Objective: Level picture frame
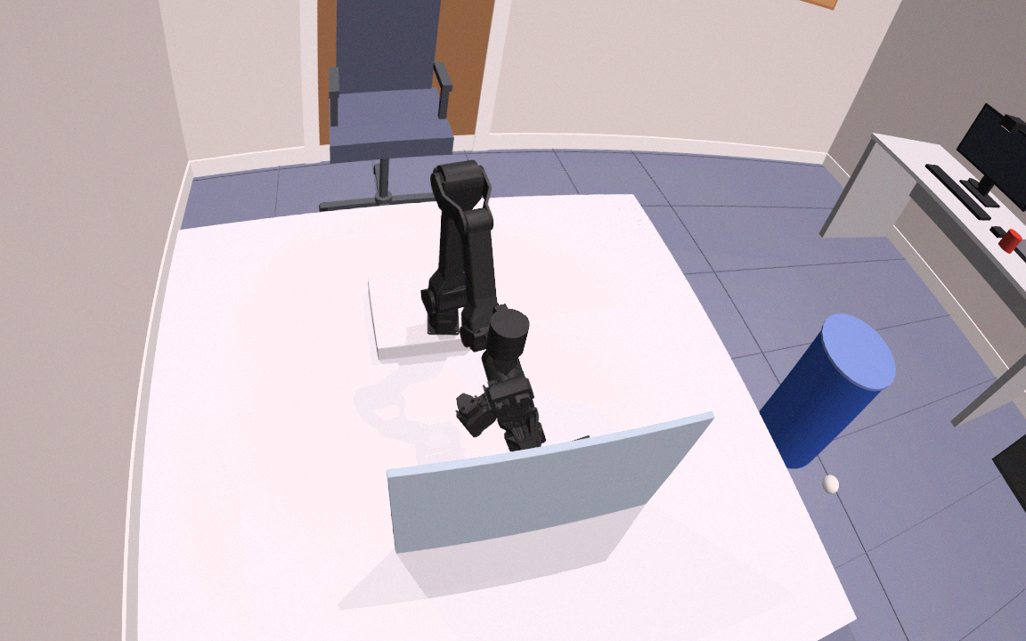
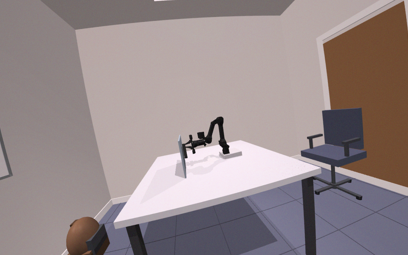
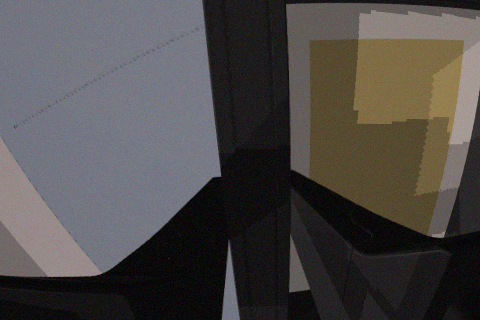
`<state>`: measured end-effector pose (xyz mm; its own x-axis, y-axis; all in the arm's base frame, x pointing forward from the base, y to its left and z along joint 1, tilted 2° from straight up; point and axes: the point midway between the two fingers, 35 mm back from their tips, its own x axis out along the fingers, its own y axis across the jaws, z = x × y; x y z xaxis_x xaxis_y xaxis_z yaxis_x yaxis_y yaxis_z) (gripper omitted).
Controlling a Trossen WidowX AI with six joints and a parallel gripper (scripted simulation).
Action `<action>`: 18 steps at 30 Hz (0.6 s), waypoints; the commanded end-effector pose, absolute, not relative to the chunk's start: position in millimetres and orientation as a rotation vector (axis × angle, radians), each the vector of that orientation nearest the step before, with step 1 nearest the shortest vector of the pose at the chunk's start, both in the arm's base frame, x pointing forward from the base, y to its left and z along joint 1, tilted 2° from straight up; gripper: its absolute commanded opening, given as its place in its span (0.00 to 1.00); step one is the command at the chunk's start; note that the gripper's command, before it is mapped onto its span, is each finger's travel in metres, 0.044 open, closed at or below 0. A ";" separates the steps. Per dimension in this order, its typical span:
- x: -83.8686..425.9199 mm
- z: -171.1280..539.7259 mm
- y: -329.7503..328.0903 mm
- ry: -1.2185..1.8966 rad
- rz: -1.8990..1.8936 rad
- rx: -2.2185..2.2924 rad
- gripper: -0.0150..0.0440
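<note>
The picture frame [image 2: 185, 152] [image 3: 250, 60] has a black border, a pale mat and a yellow picture [image 3: 340, 150]. It hangs on the arm's side of the upright blue-grey panel [image 1: 533, 498] [image 2: 184, 169] [image 3: 110, 160]. In the top view only a small dark corner of the frame [image 1: 582, 438] shows above the panel. My gripper [image 2: 185, 146] [image 3: 254, 186] is shut on the frame's border bar, which looks like the top one, with a finger on each side of it. The screw and the notched strip are hidden. How far the frame tilts cannot be told from these views.
The panel stands on the white table [image 1: 262, 494] [image 2: 231, 177]. The arm rises from a low pale base block [image 1: 397, 327] [image 2: 235, 154]. A blue chair [image 1: 389, 119] [image 2: 335, 152] stands behind the table, and a blue cylinder [image 1: 819, 398] stands on the floor beside it.
</note>
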<state>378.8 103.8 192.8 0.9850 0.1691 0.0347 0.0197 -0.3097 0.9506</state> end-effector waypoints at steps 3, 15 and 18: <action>378.8 199.3 102.6 0.126 0.163 1.886 0.25; 378.8 200.7 102.2 0.126 0.163 1.886 0.25; 378.8 200.8 102.1 0.126 0.163 1.886 0.25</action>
<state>378.8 101.8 195.3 0.9857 0.1651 0.0339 0.0191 -0.3095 0.9507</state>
